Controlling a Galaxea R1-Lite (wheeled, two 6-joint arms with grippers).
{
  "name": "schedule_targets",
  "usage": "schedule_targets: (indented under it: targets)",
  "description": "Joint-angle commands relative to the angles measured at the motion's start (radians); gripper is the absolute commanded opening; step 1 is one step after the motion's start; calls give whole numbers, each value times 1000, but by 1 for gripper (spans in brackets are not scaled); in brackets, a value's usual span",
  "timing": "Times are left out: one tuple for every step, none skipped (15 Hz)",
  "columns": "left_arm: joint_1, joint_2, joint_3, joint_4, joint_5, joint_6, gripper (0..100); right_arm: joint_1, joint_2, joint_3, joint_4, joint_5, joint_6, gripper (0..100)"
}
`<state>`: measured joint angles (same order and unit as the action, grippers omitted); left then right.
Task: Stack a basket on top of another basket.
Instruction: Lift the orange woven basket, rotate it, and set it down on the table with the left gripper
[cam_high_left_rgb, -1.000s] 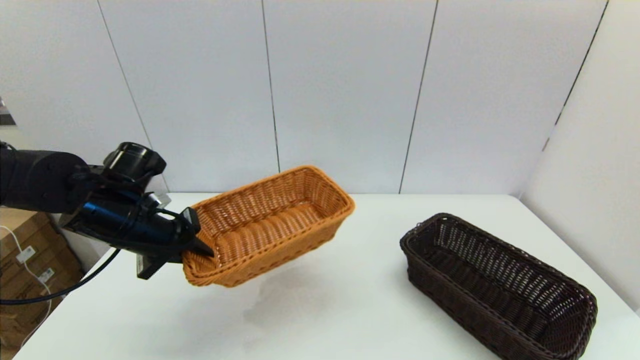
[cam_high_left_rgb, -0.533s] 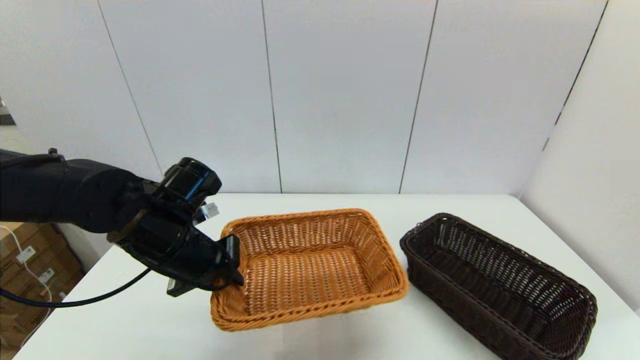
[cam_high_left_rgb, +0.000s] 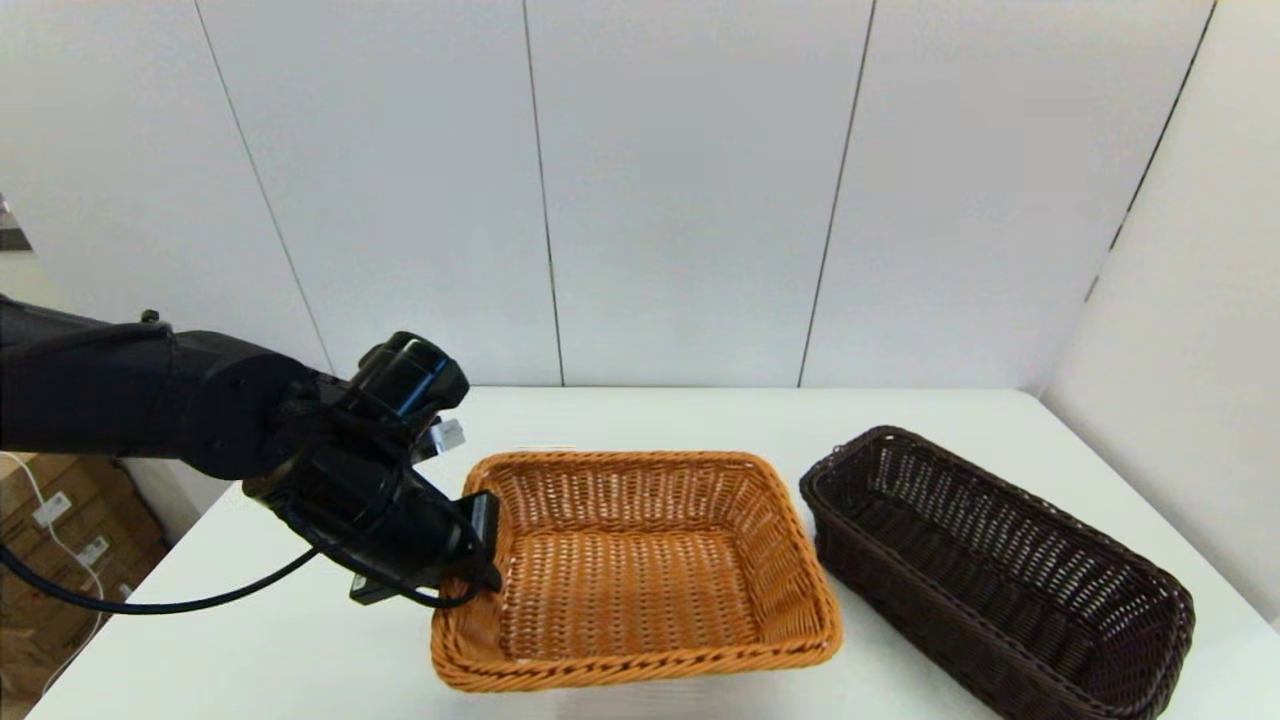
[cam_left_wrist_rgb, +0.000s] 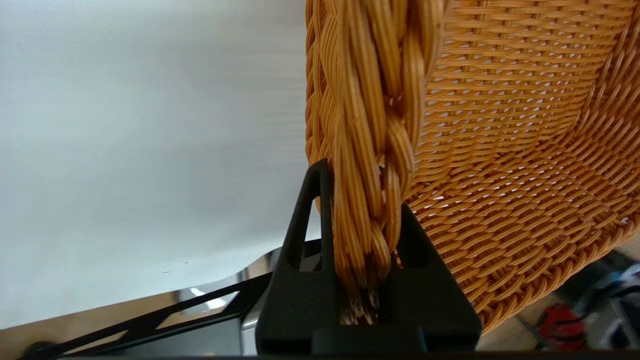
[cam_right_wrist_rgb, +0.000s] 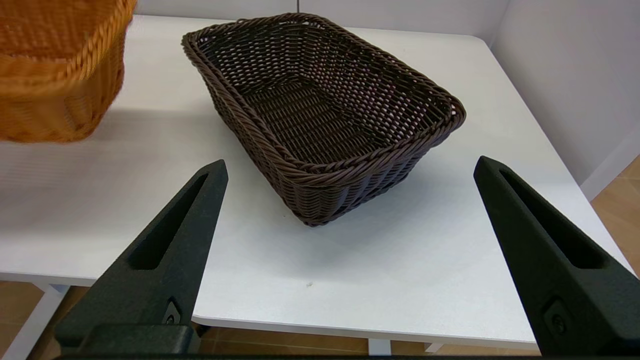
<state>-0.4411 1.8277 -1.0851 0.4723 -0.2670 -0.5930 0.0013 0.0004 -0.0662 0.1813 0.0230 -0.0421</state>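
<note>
Basket: where?
— Tan basket (cam_high_left_rgb: 640, 570), lower centre, its rim clenched in the left gripper (cam_high_left_rgb: 480, 560); dark basket (cam_high_left_rgb: 990, 570) lower right on the table (cam_high_left_rgb: 700, 420).
— Advice?
— Align the long sides before stacking. Right gripper (cam_right_wrist_rgb: 350, 240) waits, jaws spread.

white table (cam_high_left_rgb: 700, 420), cardboard boxes (cam_high_left_rgb: 40, 530)

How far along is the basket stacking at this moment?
Partway. Done: the left gripper is shut on the braided rim of the orange-tan basket. In hand: that basket is carried beside the dark brown basket, which stands on the white table. Whether the orange-tan basket touches the table cannot be told. Left: neither basket sits on the other. The right gripper waits open near the dark one.
</note>
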Motion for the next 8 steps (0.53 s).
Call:
schedule_targets:
  targets:
    - [-5, 30, 10, -1, -3, 19, 0, 0, 1, 0, 1, 0, -1, 100]
    - [-5, 38, 10, -3, -4, 19, 0, 0, 1, 0, 1, 0, -1, 100]
    - [-7, 44, 10, -4, -4, 21, 0, 0, 1, 0, 1, 0, -1, 100]
    - [-8, 51, 8, -6, -4, 21, 0, 0, 1, 0, 1, 0, -1, 100]
    - [-8, 55, 8, -6, -4, 19, 0, 0, 1, 0, 1, 0, 1, 100]
    - [-8, 61, 8, -6, -3, 19, 0, 0, 1, 0, 1, 0, -1, 100]
    - [-8, 64, 7, -8, -3, 18, 0, 0, 1, 0, 1, 0, -1, 100]
    - [-8, 64, 7, -12, -3, 15, 0, 0, 1, 0, 1, 0, -1, 100]
